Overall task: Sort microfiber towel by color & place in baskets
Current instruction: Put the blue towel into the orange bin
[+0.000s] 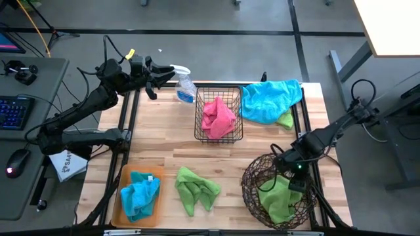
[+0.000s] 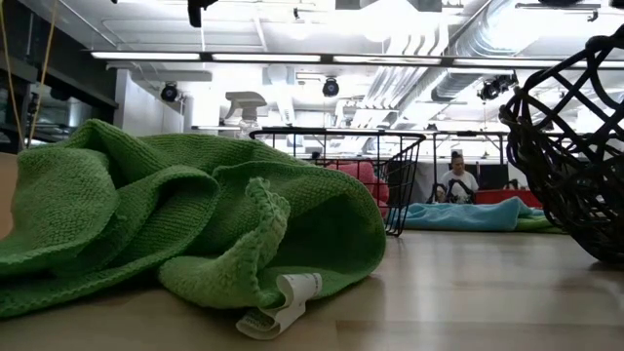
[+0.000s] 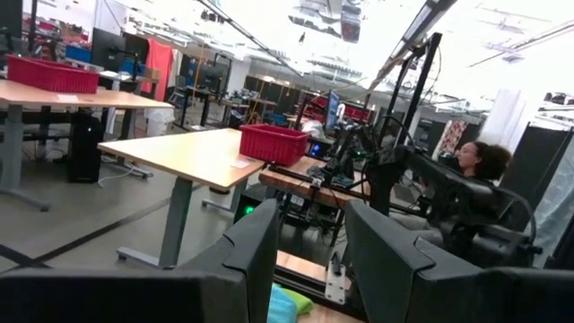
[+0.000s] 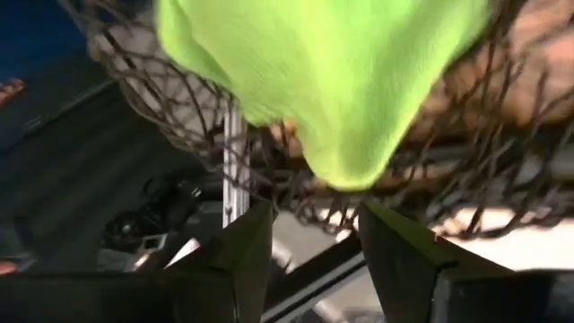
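Note:
My right gripper [image 1: 287, 172] [image 4: 309, 235] is open above the right side of the round dark twig basket [image 1: 275, 190]. A bright green towel [image 1: 279, 200] [image 4: 323, 81] lies in that basket, just off the fingertips. A second green towel [image 1: 195, 189] [image 2: 185, 234] lies crumpled on the table near its near edge. The black wire basket [image 1: 220, 111] holds a pink towel [image 1: 218, 118]. The orange tray [image 1: 122, 177] holds a blue towel [image 1: 140, 195]. My left gripper [image 1: 161, 77] [image 3: 309, 251] is open and raised at the far left, holding nothing.
A large blue towel [image 1: 269, 98] lies at the far right, over part of another green towel [image 1: 285, 120]. A clear spray bottle [image 1: 185, 88] stands beside my left gripper. Bare wood shows mid-table. A person [image 2: 456, 180] sits in the room beyond.

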Robot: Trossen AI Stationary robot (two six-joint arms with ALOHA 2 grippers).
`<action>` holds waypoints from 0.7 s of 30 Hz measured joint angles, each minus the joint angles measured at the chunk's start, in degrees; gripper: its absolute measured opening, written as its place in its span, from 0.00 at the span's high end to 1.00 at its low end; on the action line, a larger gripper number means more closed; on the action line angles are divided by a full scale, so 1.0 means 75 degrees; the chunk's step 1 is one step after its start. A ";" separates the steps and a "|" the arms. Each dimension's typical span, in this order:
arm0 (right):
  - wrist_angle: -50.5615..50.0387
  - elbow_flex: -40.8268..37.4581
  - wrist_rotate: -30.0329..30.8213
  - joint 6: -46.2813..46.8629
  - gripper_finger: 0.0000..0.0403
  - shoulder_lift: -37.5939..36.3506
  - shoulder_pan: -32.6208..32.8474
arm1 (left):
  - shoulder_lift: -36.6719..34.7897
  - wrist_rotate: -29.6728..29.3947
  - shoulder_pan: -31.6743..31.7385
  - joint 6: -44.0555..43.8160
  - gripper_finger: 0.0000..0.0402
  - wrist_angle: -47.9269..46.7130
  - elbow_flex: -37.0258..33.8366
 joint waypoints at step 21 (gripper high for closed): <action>0.0633 -0.0011 0.7515 -0.1626 0.59 -0.0188 -0.6115 | 0.0005 0.0003 -0.0032 -0.0559 0.70 0.0017 0.0000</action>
